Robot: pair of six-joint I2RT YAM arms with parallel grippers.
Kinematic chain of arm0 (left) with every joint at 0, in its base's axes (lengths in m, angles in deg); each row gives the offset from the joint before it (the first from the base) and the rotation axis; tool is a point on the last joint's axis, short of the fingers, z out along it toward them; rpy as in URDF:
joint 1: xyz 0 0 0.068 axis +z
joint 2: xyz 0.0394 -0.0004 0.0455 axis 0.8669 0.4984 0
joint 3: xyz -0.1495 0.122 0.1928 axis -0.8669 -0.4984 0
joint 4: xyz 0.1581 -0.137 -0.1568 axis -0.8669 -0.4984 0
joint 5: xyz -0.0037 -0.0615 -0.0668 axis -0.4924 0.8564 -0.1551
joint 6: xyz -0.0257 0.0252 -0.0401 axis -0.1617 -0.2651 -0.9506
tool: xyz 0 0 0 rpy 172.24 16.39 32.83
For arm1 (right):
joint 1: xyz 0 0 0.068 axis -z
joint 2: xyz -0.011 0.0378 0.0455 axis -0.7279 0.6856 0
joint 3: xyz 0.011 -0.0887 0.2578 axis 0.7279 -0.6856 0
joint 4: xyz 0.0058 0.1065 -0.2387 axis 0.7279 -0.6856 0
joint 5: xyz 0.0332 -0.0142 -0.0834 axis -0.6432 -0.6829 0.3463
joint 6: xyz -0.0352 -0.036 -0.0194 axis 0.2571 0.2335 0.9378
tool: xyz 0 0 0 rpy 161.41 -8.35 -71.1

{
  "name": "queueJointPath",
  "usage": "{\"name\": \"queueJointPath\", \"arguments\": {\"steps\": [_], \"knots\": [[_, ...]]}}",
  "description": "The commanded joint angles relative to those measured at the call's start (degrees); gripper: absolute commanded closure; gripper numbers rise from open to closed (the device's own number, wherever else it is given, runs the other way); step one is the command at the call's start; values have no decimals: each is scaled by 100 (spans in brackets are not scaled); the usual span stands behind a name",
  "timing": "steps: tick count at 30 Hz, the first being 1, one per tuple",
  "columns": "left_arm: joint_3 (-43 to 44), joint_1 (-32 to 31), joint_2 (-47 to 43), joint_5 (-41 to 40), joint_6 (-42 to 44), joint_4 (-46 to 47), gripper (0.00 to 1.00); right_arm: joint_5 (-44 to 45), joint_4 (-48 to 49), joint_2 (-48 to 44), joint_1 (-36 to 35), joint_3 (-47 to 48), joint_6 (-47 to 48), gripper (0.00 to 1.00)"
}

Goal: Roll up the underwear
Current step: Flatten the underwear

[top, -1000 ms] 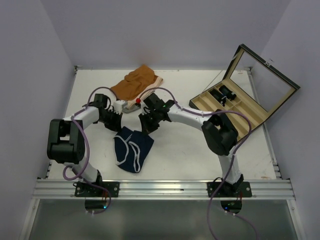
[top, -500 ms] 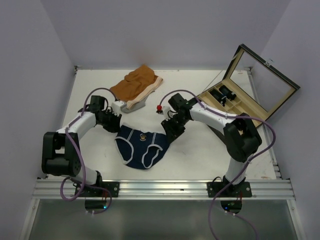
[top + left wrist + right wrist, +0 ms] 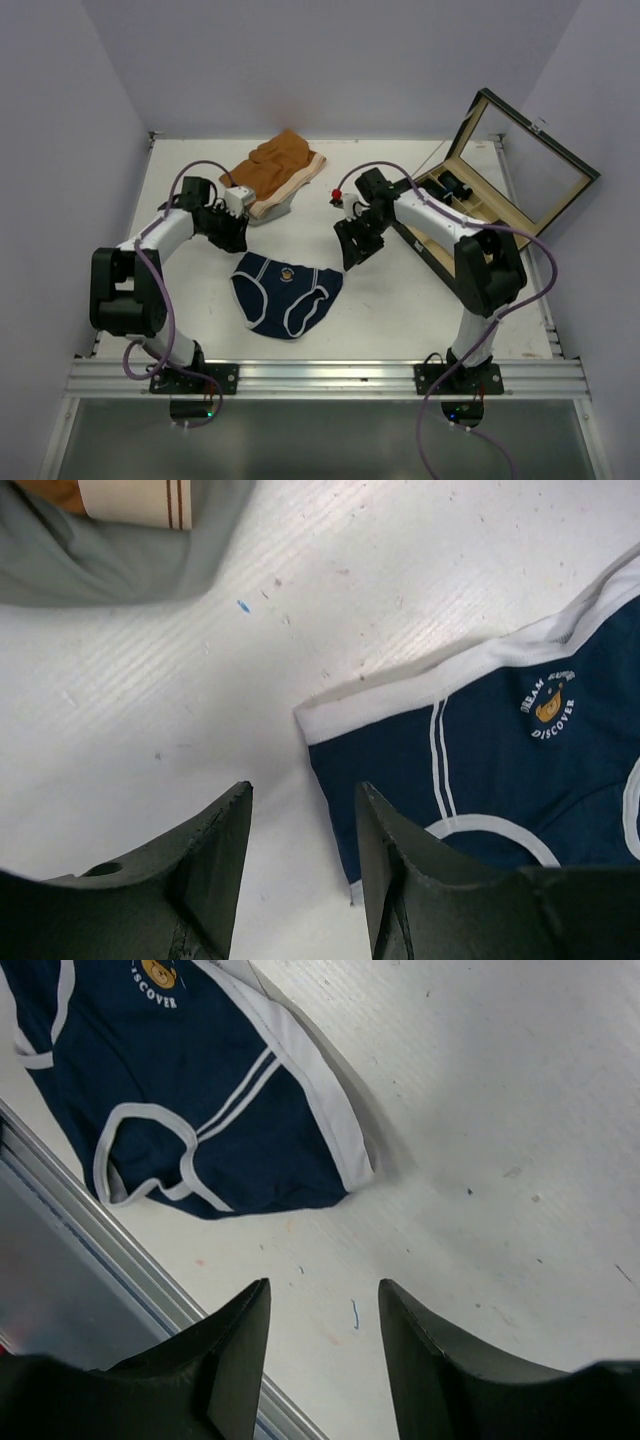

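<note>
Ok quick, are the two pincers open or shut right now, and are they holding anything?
Left pincer: open, holding nothing; the underwear lies flat on the table beside it.
Right pincer: open, holding nothing.

One navy underwear [image 3: 287,295], one orange-brown shorts [image 3: 272,167], one grey garment [image 3: 120,550], one open wooden case [image 3: 510,225].

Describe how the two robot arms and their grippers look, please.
The left arm and right arm share one look: white links between bulky black joints, with a thin purple cable looping along each. The left gripper and right gripper each have two dark, matte, blunt-tipped fingers. A small red part sits at the right wrist.
</note>
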Motion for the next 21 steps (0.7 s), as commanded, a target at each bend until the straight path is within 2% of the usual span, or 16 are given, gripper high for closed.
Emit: {"name": "queueJointPath", "arguments": {"steps": [1, 6, 15, 18, 21], "knots": [[420, 42, 382, 393, -70, 171, 51, -579, 327, 313, -63, -51, -754, 50], [508, 42, 655, 499, -44, 233, 51, -553, 890, 559, -63, -174, -1184, 50], [473, 42, 972, 613, -123, 330, 53, -351, 873, 1174, -45, -33, -1563, 50], [481, 42, 1033, 622, -184, 374, 53, -421, 864, 1245, -45, -69, -1616, 52], [543, 50, 1156, 745, -263, 356, 54, -535, 864, 1333, 16, -51, -1651, 60]]}}
